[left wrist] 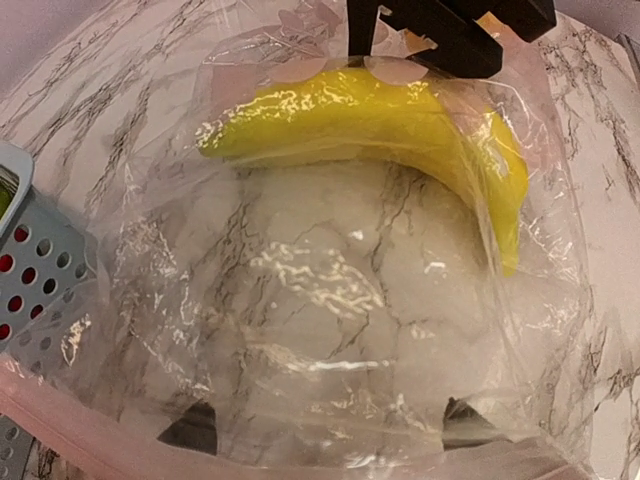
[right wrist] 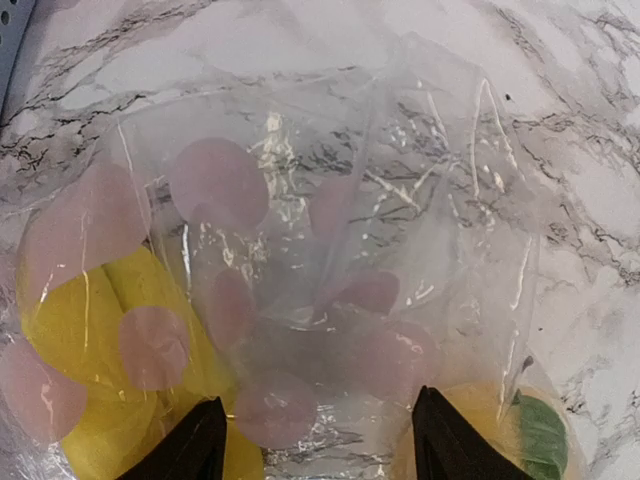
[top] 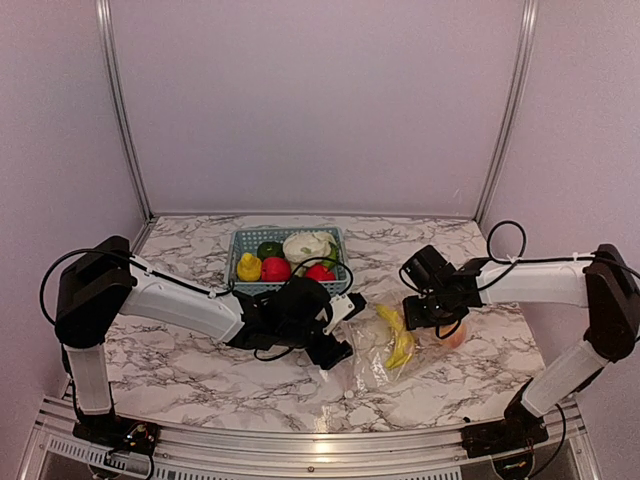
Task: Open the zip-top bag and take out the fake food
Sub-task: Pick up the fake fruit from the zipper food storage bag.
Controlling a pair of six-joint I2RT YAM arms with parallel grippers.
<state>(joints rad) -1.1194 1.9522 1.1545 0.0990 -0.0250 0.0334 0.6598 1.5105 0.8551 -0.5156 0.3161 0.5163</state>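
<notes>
The clear zip-top bag (top: 372, 362) lies crumpled on the marble between my two grippers. A yellow banana (top: 399, 336) lies inside it, curved along the far side in the left wrist view (left wrist: 400, 120). My left gripper (top: 336, 340) is at the bag's pale zipper edge (left wrist: 90, 450). Its jaws stand wide open (left wrist: 328, 425), with film draped over the fingertips (left wrist: 192, 428). My right gripper (top: 421, 312) hovers open (right wrist: 325, 445) over the bag's other end, crinkled plastic below its tips. An orange fruit with a green leaf (right wrist: 505, 430) sits by its right finger, and whether it is in the bag is unclear.
The light blue slotted basket (top: 240, 240) stands behind the bag, holding a lemon (top: 248, 267), red fruit (top: 276, 269), a green piece (top: 269, 249) and white cauliflower (top: 306, 245). Its corner shows in the left wrist view (left wrist: 40, 270). Walls close the table's back and sides.
</notes>
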